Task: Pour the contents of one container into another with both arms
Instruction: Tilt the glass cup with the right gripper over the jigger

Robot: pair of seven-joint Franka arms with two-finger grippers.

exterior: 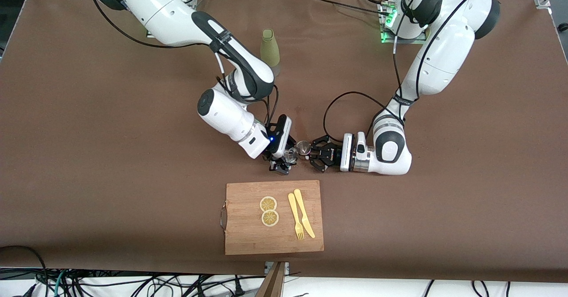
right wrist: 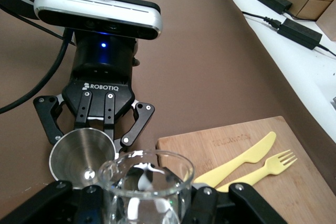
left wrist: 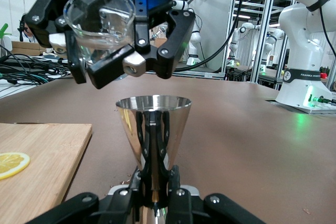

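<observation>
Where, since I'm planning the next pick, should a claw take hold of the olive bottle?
Probably its narrower upper half, claw level, from the left arm's end: the olive bottle stands upright, tapers upward, and the right arm passes close beside it.

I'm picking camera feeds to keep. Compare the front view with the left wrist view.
Front only: green bottle, fork, knife, a second lemon slice, left gripper from outside.
Left wrist only: the glass tipped above the jigger, their rims apart.
Both: right gripper shut on glass, jigger, board.
</observation>
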